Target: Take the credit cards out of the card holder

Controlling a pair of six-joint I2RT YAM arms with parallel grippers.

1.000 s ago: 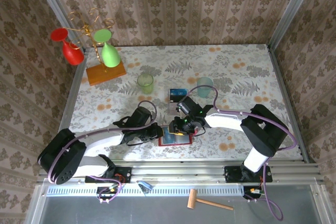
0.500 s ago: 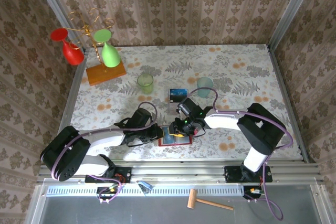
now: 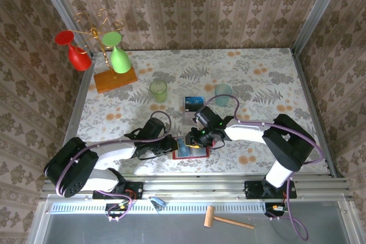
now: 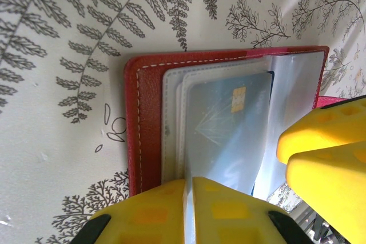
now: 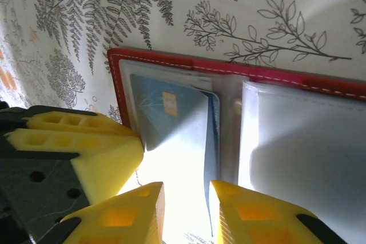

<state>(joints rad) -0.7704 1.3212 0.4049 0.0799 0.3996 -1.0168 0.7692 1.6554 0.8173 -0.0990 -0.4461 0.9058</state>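
Note:
The red card holder (image 3: 197, 154) lies open near the table's front edge, between both grippers. Its clear pockets (image 4: 297, 84) hold a pale blue card (image 4: 229, 118) with a gold chip. In the right wrist view a dark blue card's edge (image 5: 214, 135) shows behind the pale blue card (image 5: 171, 118). My left gripper (image 4: 189, 184) is shut on the edge of a clear pocket sheet at the holder's left side. My right gripper (image 5: 186, 190) stands open over the same pocket, its jaws straddling the sleeve. Another dark blue credit card (image 3: 193, 103) lies on the table behind the holder.
A green cup (image 3: 158, 90) and a pale blue cup (image 3: 223, 94) stand behind the holder. At the back left, an orange wooden base (image 3: 115, 78) carries a rack with red and green glasses. A wooden mallet (image 3: 229, 220) lies below the table's front rail.
Both grippers stay at the card holder. The holder has not moved, and the left arm's shoulder has shifted a little right.

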